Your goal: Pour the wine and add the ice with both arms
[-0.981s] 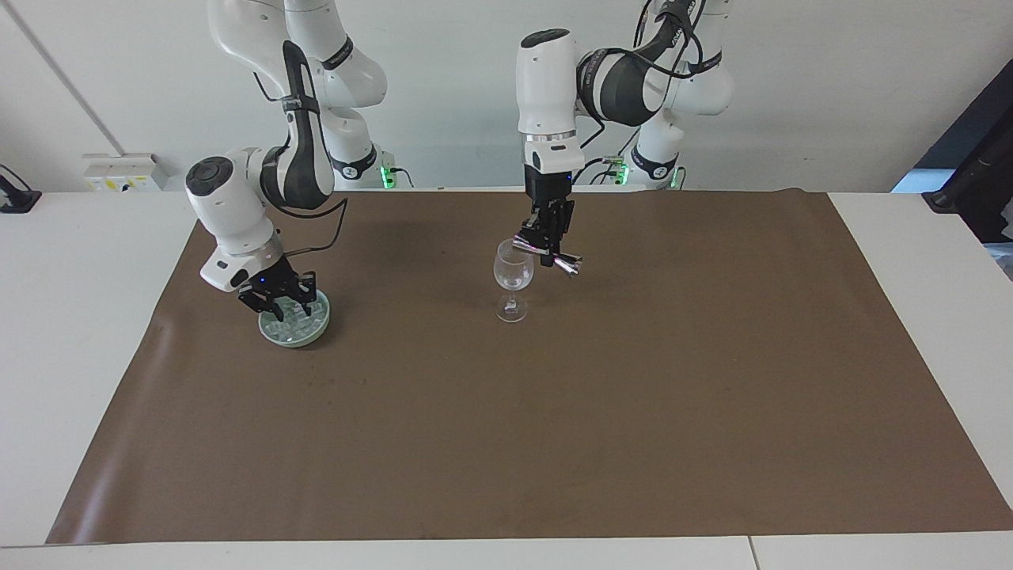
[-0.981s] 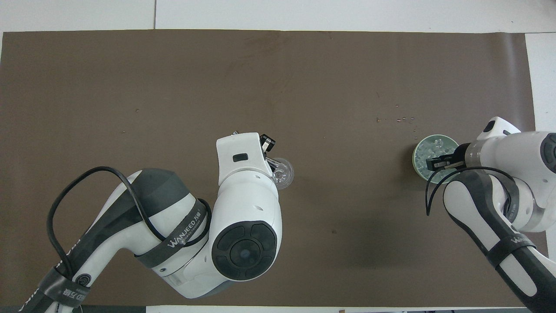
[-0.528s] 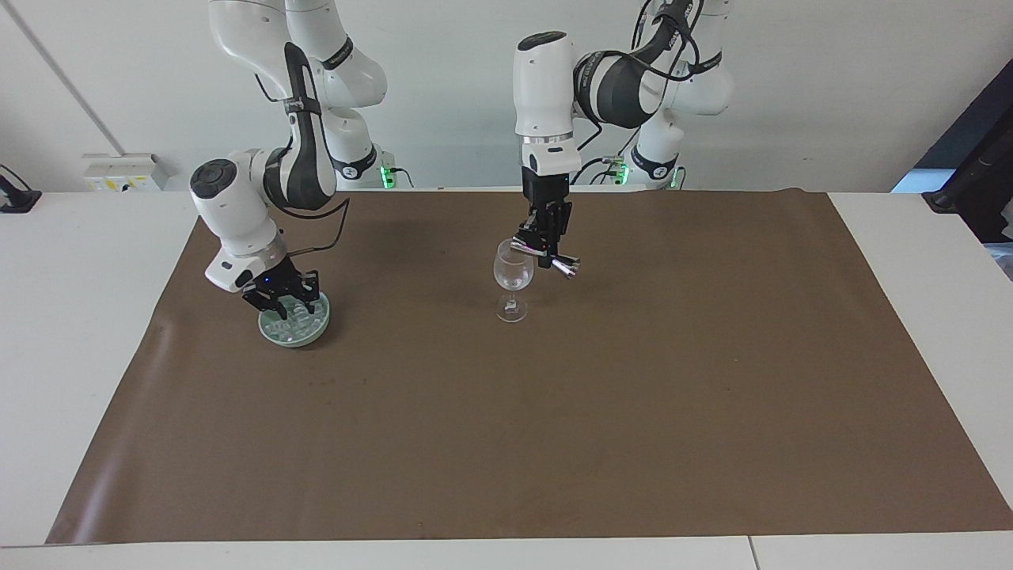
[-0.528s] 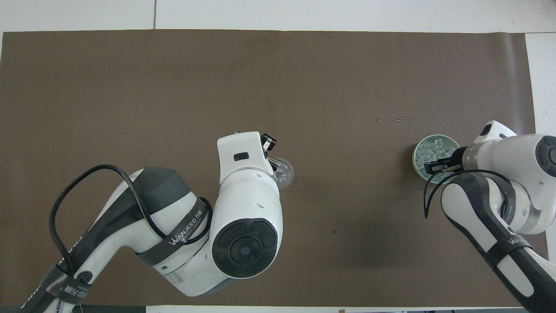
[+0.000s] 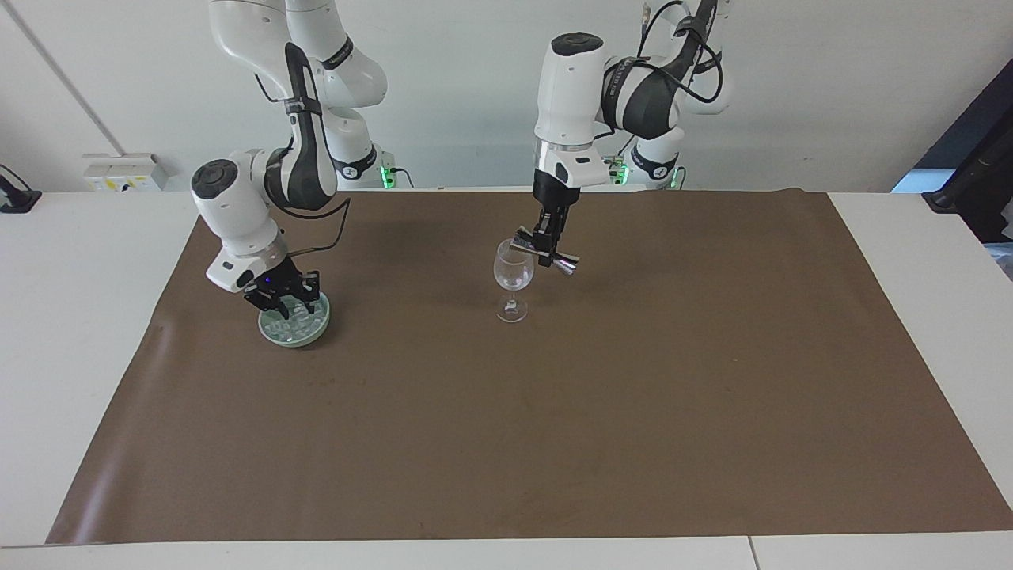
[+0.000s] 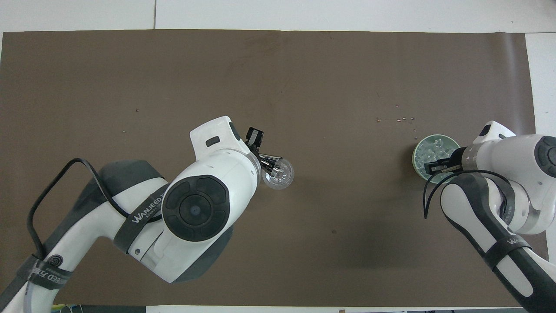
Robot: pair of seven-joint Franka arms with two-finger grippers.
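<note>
So here's what we've got on the bench [image 5: 71,332], which is mostly covered by a brown mat [image 5: 554,412]. The ice [image 5: 294,324] is a heap of small clear, whitish, glassy cubes piled in a shallow pale green dish [image 5: 315,332], sitting right under the right hand [image 5: 283,302]. From overhead we can see the ice [image 6: 434,150] fills most of the dish [image 6: 418,161], cubes all jumbled together and catching the light.

The right hand is tipped down into the dish with its fingers spread a little among the cubes, but we can't tell whether it's actually got one pinched or not.

The left hand [image 5: 545,247] hangs over the middle of the mat, clenched on a small shiny metal jigger [image 5: 563,263] that's lying tilted on its side. One end of the jigger sits just at the rim of a clear stemmed wine glass [image 5: 513,277], which stands upright directly below that hand. In the overhead view the left hand [image 6: 260,157] and the jigger [image 6: 271,161] overlap the edge of the glass [image 6: 280,176]. We can't make out any liquid in the glass from either view.

The glass and the dish are well apart, dish toward the right arm's end.
</note>
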